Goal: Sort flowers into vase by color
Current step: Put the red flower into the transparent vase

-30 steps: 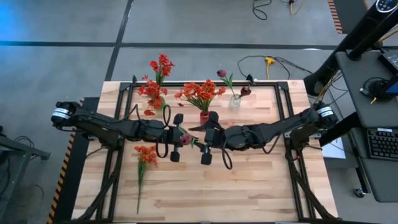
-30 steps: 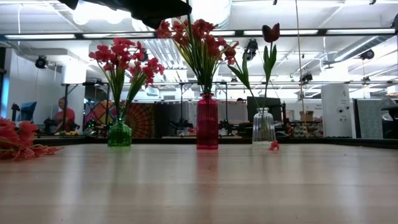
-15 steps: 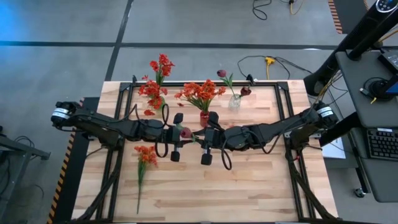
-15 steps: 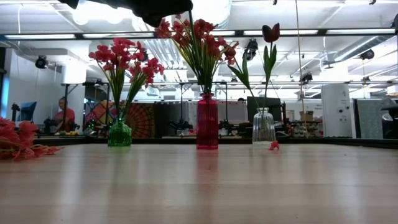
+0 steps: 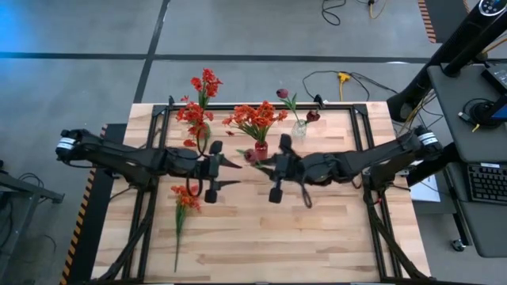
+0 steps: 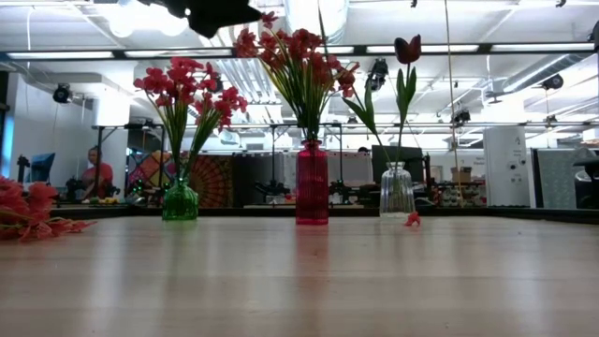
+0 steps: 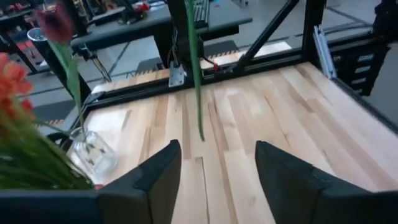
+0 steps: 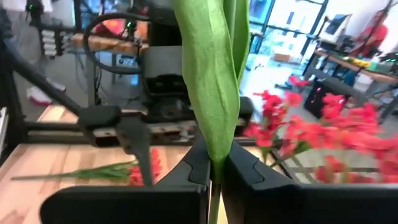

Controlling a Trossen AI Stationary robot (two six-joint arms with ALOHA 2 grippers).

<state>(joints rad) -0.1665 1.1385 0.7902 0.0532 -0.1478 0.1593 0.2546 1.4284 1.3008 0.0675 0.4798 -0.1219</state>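
Observation:
My right gripper (image 5: pixel 262 161) is shut on a flower with a dark red bloom (image 5: pixel 249 156), above the table's middle. Its green stalk (image 7: pixel 196 74) hangs down in front of my left gripper (image 5: pixel 234 172), which stands open just left of it and touches nothing. At the far side, a green vase (image 5: pixel 198 131) holds red flowers. A red vase (image 5: pixel 260 146) holds orange-red ones, and a clear vase (image 5: pixel 299 129) holds maroon tulips. One orange-red flower (image 5: pixel 184 203) lies flat on the table at the near left. My right gripper pinches the flower's stalk (image 8: pixel 215 175) between its two fingers, where a long green leaf (image 8: pixel 211 81) rises from it. The fingers come level from the table's right and lie across the stalk. The flower stands about upright, its lower end (image 7: pixel 201 135) clear of the table.
The three vases stand in a row near the far edge, just beyond both grippers. Black frame rails (image 5: pixel 360 127) run along the table's sides. Bare wood (image 5: pixel 301 237) lies toward the near edge. In the room behind, a person (image 6: pixel 94 173) sits far off.
My left gripper has opened, let go of the dark-bloomed flower and drawn back toward the table's left edge. My right gripper has shut on the stalk. It has carried the flower a little toward the right and far edges, close to the red vase.

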